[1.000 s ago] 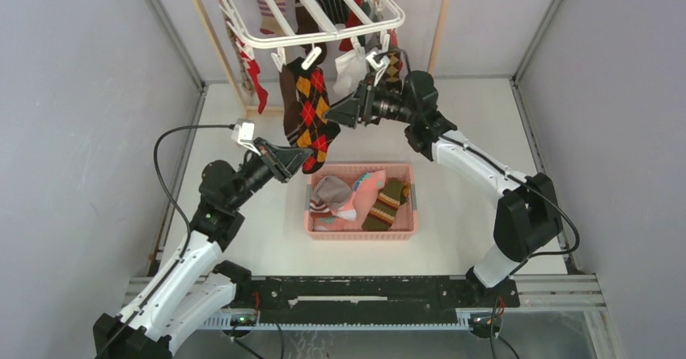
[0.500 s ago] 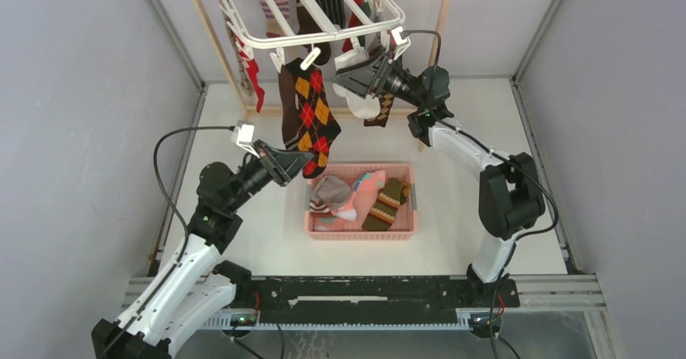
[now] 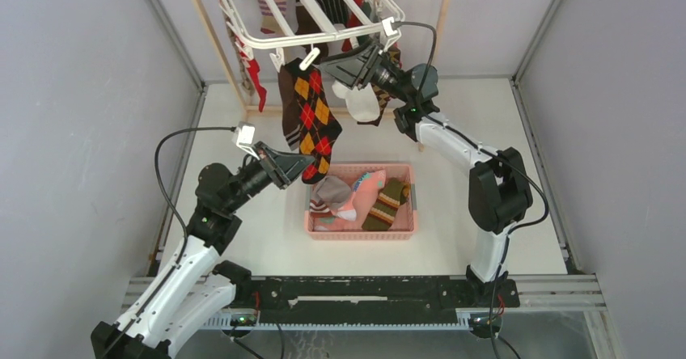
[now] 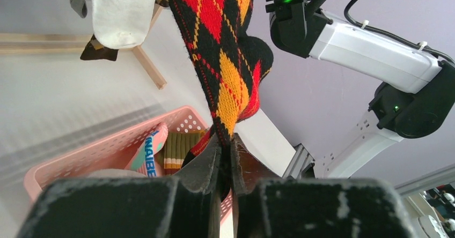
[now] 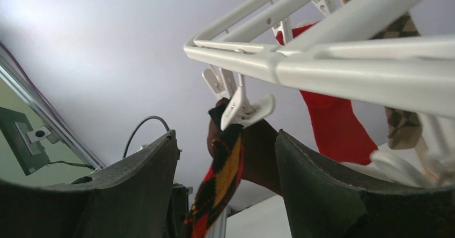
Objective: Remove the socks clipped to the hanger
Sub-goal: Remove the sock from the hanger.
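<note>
The white hanger (image 3: 323,29) hangs at the back with several socks clipped under it. A black argyle sock (image 3: 311,116) with red and orange diamonds dangles from a front clip (image 3: 310,57). My left gripper (image 3: 304,163) is shut on its lower end, just above the basket; the left wrist view shows the argyle sock (image 4: 230,61) pinched between the pads (image 4: 212,165). My right gripper (image 3: 327,66) stands open right beside that clip. In the right wrist view the clip (image 5: 244,106) and the sock's top (image 5: 225,176) sit between the spread fingers (image 5: 322,179), under the hanger's bar (image 5: 332,69).
A pink slatted basket (image 3: 404,228) on the table holds several socks. A white sock (image 3: 362,102) and a red sock (image 3: 258,82) hang close by. The wooden rack's poles (image 3: 212,42) rise behind the hanger. Grey walls close in on both sides.
My right gripper has risen from beside the argyle sock's middle up to its clip, its jaws spreading wider. My left gripper has kept its hold on the sock's lower end.
</note>
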### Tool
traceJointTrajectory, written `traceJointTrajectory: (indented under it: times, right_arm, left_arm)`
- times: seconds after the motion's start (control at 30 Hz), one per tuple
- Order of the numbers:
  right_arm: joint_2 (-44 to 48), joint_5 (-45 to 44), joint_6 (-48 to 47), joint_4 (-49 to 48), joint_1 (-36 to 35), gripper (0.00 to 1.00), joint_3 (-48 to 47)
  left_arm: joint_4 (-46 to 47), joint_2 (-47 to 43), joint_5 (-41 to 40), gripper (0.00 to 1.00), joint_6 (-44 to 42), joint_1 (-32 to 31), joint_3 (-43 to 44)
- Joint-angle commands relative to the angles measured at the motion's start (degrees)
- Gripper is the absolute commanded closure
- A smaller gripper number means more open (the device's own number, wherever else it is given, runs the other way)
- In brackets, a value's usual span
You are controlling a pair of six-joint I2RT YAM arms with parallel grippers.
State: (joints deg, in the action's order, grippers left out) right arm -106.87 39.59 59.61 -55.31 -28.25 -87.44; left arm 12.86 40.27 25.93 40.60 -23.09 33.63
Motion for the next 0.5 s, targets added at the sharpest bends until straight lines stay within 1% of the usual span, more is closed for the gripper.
traceJointTrajectory:
  times: [0.0, 0.23, 0.47]
  right_arm:
    - [-0.1, -3.1, -1.0, 0.8, -1.3, 0.26, -3.4]
    - [-0.6, -5.3, -4.1, 6.1, -2.6, 0.26, -6.1]
    - [-1.2, -6.7, -4.6, 7.7, -3.0, 0.25, -7.0]
  left_arm:
    - [1.0, -1.1, 2.2, 0.87, 0.7, -0.2, 3.5]
    - [0.0, -2.4, 3.1, 0.87, 0.7, -0.2, 3.9]
    - [-0.4, -2.9, 3.6, 0.87, 0.6, -0.2, 4.1]
